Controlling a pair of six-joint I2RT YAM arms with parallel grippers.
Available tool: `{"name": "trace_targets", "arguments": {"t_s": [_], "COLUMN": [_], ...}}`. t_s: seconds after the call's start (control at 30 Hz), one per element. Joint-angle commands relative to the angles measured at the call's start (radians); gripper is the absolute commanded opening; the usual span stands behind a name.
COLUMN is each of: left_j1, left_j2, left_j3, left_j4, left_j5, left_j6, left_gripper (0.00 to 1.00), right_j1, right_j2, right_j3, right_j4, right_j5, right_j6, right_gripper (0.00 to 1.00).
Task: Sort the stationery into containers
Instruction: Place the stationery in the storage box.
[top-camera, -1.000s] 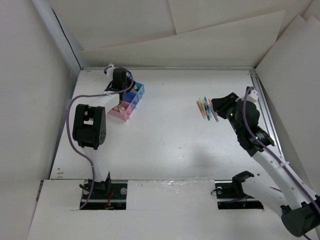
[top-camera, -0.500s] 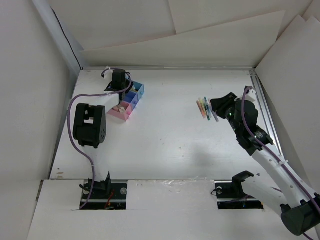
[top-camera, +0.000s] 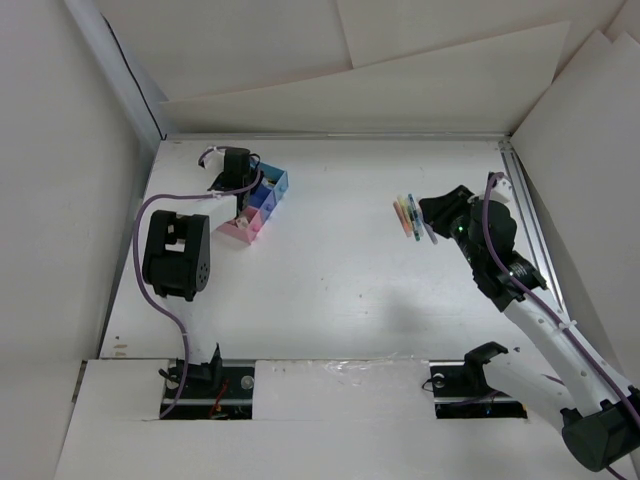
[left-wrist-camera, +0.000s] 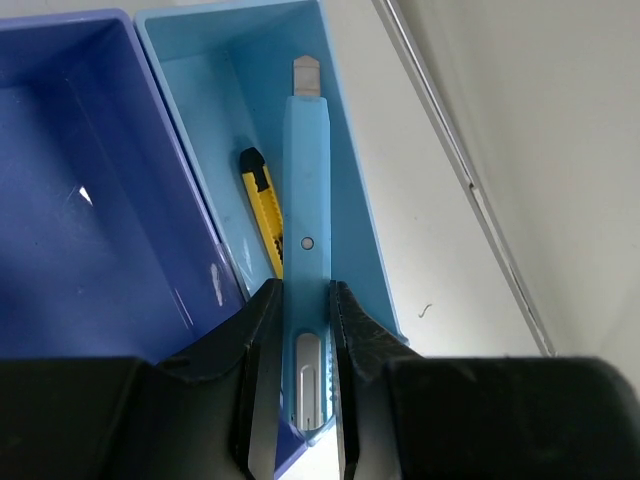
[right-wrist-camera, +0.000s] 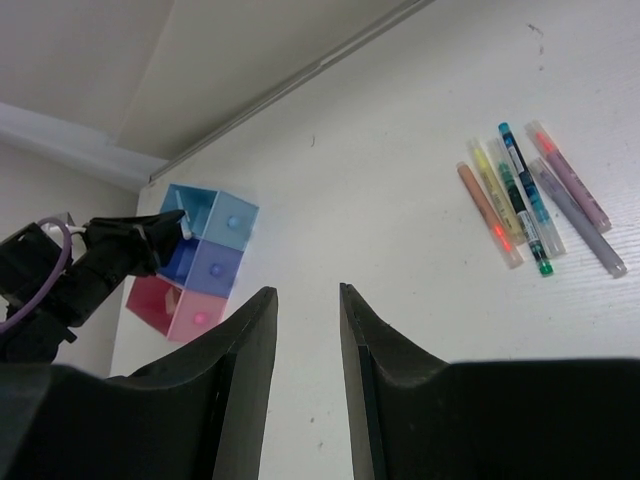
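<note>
A slim light-blue plastic cutter (left-wrist-camera: 305, 200) with a grey metal tip is clamped near its slider end between the 2 black fingers of the left gripper (left-wrist-camera: 303, 330). It is held lengthwise over the light-blue rectangular plastic bin (left-wrist-camera: 200, 100), tip pointing into it; whether the tip touches the bin floor cannot be told. A shorter yellow-and-black cutter (left-wrist-camera: 262, 205) lies in the same bin, just beside the held one, on its left in the left wrist view.

This bin is joined to a darker blue-violet plastic bin (left-wrist-camera: 90, 200), and a pink plastic bin (top-camera: 240, 230) ends the row of 3. All 3 have smooth, glossy walls and square corners. In the top view the left gripper covers part of the row.

Well apart, on the right side of the surface, 6 slim pens (right-wrist-camera: 530, 200) are laid side by side, some touching; orange, yellow, teal, pink and grey barrels can be made out. The right gripper (right-wrist-camera: 305, 300) hangs near them with its fingers spread and nothing between them.

The surface (top-camera: 350, 290) is flat, matt white. A thin grey strip (right-wrist-camera: 300, 75) is seen along its far edge, and pale boards close it in at the back and sides. A purple cable (top-camera: 140, 230) is looped along the left arm.
</note>
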Motion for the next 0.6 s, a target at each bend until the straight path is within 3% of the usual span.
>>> {"name": "trace_targets", "arguments": {"t_s": [0.0,0.2,0.37,0.43,0.53,0.57], "left_j1": [0.007,0.007,-0.003,-0.015,-0.084,-0.110], "left_j2": [-0.023,-0.081,-0.161,-0.198,-0.311,-0.342], "left_j3": [0.042,0.001,-0.036,-0.068,-0.175,-0.206], "left_j4": [0.003,0.025,0.083,0.097,0.221,0.283], "left_j5": [-0.013,-0.022,-0.013,-0.013,-0.002,-0.002], "left_j6": [-0.009,0.023,0.055,0.075,0.148,0.170], "left_gripper": [0.12,0.39,0.44,0.44,0.35,0.32], "right_j1": [-0.004,-0.004,-0.004,-0.004,-0.004,-0.004], "right_j2": [-0.006,0.025,0.043,0.053,0.088,0.102], "right_j3": [0.009,0.018,0.027,0.028,0.028,0.028], "right_j4": [0.055,0.065,0.065,0.065,0.065,0.065], "right_j5": [-0.021,-0.039,-0.039,-0.029,-0.002,0.013], "right_j6": [-0.016,-0.016,-0.016,-0.016,-0.025,-0.025], "right_gripper": [0.37,0.39,0.39,0.32,0.05,0.02]}}
